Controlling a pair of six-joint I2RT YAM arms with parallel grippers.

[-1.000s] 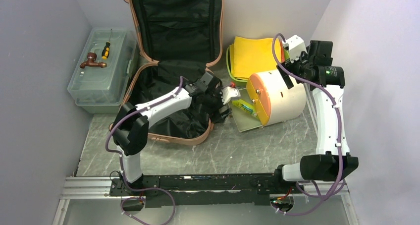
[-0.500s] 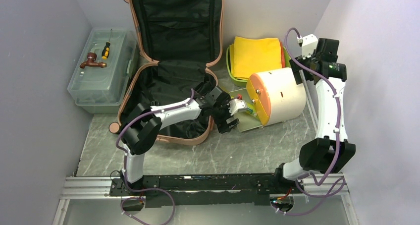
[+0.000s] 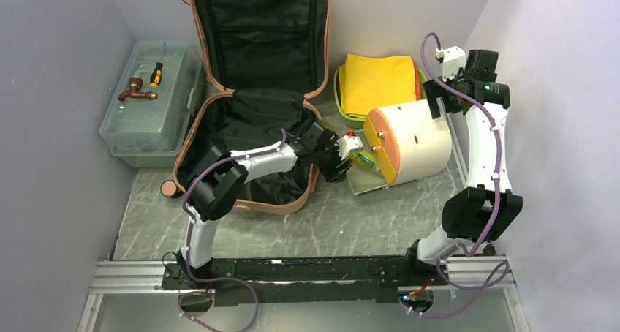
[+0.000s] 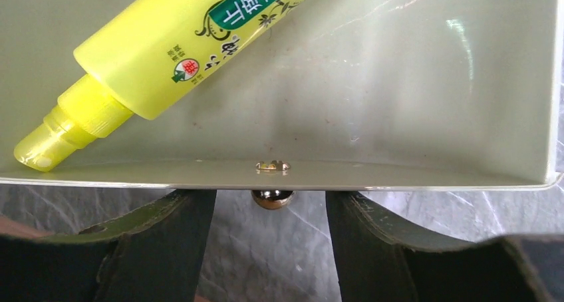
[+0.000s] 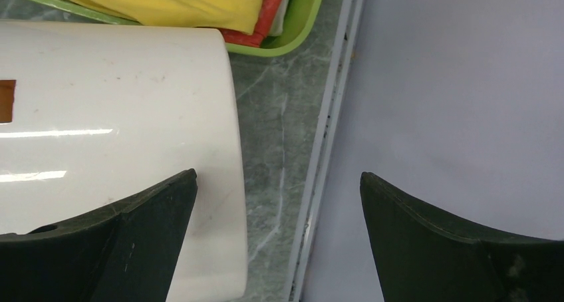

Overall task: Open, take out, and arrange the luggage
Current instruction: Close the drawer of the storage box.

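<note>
**Open luggage** (image 3: 252,102), at the back with its lid propped on the back wall so the black lining is exposed for unloading. To the luggage's right lie a pale tray (image 4: 412,102) carrying a yellow tube (image 4: 166,56), and beyond it a white drum (image 3: 413,138). Left gripper (image 4: 269,212), extended past the luggage's right rim, straddles the tray's metal knob (image 4: 271,199); its fingers are part-open, clear of the knob and holding nothing, probably aligned for a grip. Right gripper (image 5: 278,175), far right of the luggage past the drum, gapes wide and empty.
</note>
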